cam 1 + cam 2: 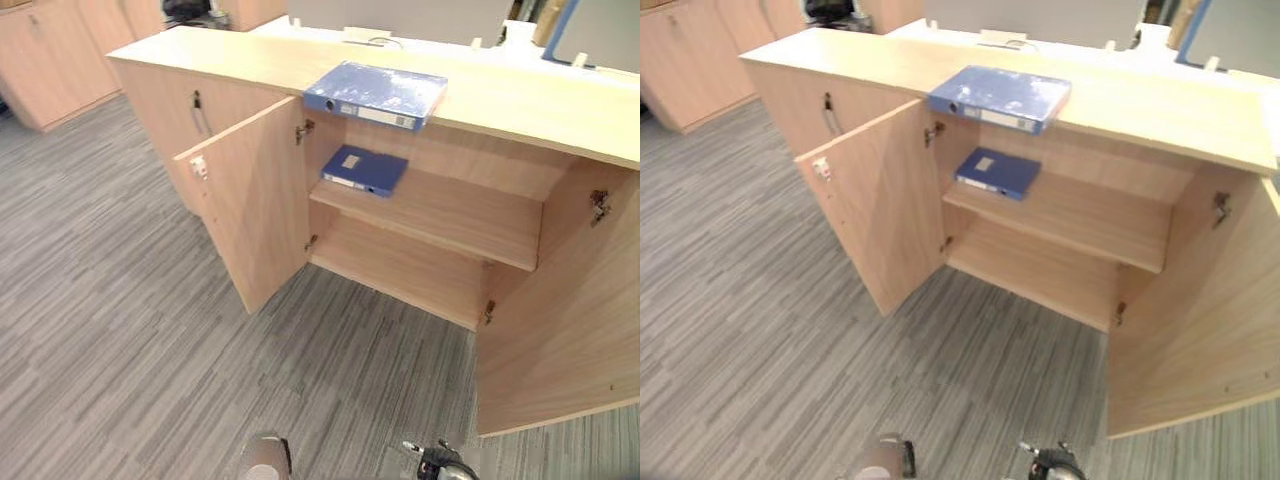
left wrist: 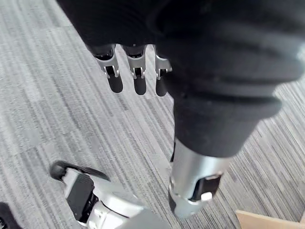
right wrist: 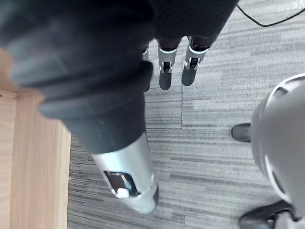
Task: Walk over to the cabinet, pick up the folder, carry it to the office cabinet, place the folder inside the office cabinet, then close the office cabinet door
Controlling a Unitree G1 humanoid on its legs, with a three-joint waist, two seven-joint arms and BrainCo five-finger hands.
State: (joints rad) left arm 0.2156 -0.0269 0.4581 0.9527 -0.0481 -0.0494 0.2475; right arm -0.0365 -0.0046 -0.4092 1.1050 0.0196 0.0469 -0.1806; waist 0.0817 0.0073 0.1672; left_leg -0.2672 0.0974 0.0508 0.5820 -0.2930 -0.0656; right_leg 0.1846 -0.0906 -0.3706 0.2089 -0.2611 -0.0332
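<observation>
Carpet (image 1: 120,330) underfoot; open cabinet (image 1: 240,60) at my twelve o'clock, folder (image 1: 376,94) on top, second folder (image 1: 363,169) shelved; left hand (image 2: 139,81), right hand (image 3: 164,71) slack, empty.

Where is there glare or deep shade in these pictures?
Left eye view: pale glare on the top folder; the shelf folder lies in soft shade inside the cabinet. Wrist views: the left hand and right hand hang open over evenly lit carpet.

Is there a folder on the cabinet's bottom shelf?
No: the inner folder lies on the upper shelf, and a second folder lies on the cabinet top.
</observation>
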